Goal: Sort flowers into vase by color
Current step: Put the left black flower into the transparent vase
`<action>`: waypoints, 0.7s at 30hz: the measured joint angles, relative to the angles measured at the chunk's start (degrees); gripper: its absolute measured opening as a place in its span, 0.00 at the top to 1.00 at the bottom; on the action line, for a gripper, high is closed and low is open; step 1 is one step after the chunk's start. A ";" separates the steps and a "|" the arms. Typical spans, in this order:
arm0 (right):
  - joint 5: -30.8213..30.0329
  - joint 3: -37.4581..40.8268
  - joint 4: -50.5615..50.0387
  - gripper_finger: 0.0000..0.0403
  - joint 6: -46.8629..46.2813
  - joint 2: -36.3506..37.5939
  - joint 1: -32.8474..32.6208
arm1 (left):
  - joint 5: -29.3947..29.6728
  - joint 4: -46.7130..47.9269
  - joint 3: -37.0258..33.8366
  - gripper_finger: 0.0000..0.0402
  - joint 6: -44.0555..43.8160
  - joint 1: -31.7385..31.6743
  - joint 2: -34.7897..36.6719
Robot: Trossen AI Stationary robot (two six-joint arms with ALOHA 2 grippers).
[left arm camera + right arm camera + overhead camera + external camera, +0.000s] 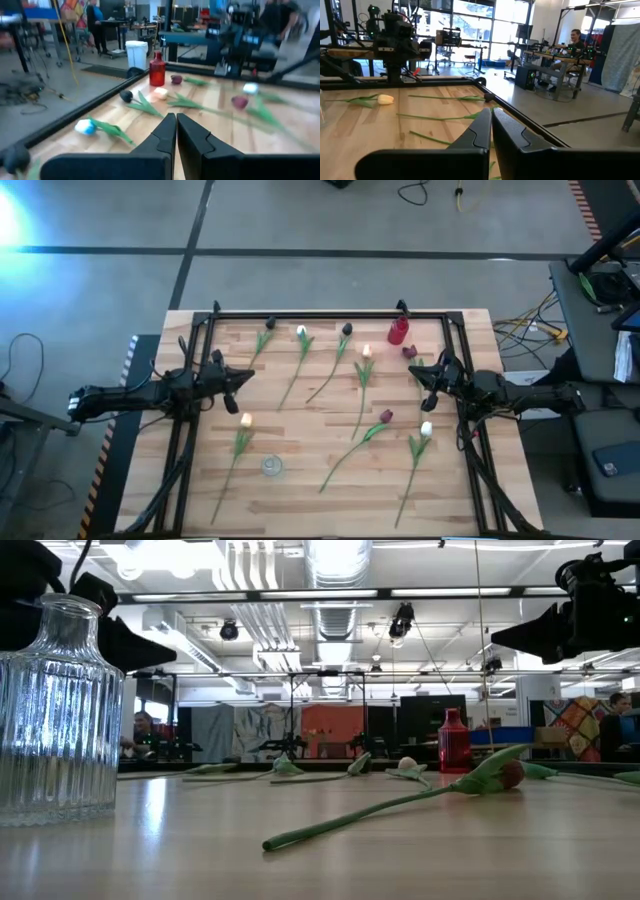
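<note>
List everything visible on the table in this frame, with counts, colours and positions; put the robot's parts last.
Pale tulips: four, white to peach; two along the far side, two nearer the front.
Dark tulips: about four, maroon to near black; three along the far edge, one mid-table.
Red vase: one, far edge, right of centre.
Clear glass vase: one, near front edge, left of centre, empty.
Table: one, light wood, black frame.
Left claw: shut, empty, at the left side.
Right claw: shut, empty, at the right side.
</note>
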State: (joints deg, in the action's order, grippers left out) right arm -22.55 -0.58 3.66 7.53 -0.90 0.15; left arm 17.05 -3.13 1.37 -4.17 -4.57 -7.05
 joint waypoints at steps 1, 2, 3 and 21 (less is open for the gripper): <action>0.00 -0.01 0.00 0.98 0.00 0.00 0.00 | 0.01 -0.80 0.00 1.00 -0.31 -0.05 0.00; 0.00 -0.02 0.00 0.98 0.00 0.01 -0.01 | 0.01 -1.68 0.00 1.00 -0.32 -0.05 0.02; 0.00 0.00 0.00 0.98 0.00 0.01 -0.01 | 0.05 -2.50 0.00 1.00 0.22 -0.05 0.02; 0.00 0.00 0.00 0.98 0.00 -0.01 0.01 | 0.40 9.22 12.44 1.00 -0.90 -0.14 -11.04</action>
State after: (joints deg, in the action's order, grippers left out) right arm -22.55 -0.58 3.66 7.53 -0.91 0.16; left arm 17.46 6.09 13.80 -5.07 -4.72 -18.09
